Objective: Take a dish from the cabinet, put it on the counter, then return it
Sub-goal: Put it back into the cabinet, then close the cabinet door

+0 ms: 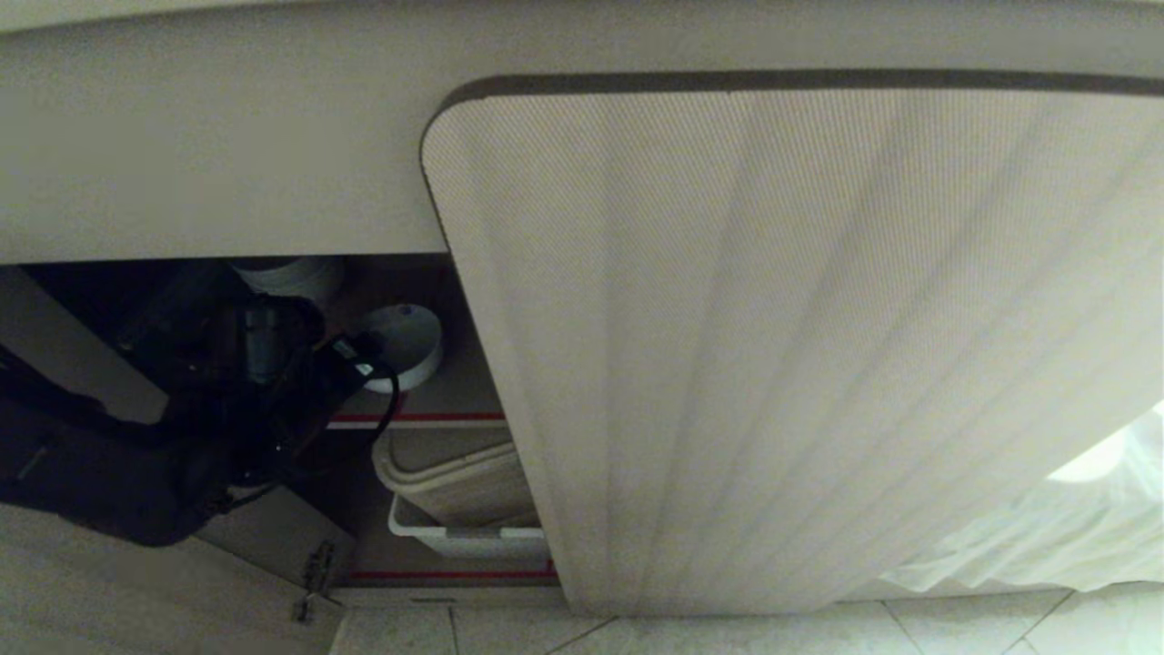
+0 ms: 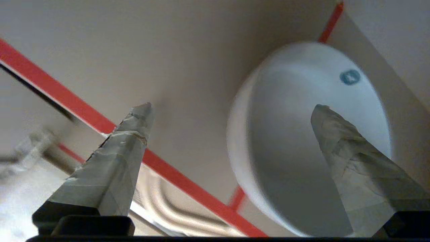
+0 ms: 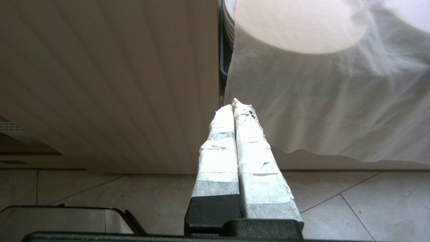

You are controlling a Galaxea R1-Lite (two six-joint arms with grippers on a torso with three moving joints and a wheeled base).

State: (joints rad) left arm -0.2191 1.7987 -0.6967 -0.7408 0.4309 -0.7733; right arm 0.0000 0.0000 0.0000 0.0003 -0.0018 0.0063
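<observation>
- Reaching into the open cabinet (image 1: pixel 273 164), left gripper (image 2: pixel 231 134) sits on the upper shelf, fingers spread wide, nothing held.
- White bowl (image 2: pixel 302 134) rests on that shelf (image 2: pixel 168 67), which is edged in red tape; one taped fingertip (image 2: pixel 329 124) shows in front of the bowl's opening, the other well off to its side. Contact cannot be told.
- Blue mark on bowl's inner wall.
- Fluted door (image 1: pixel 773 346) stands open beside the bowl.
- Right gripper (image 3: pixel 235 111) hangs near floor tiles (image 3: pixel 336 208), fingers pressed together, empty.
</observation>
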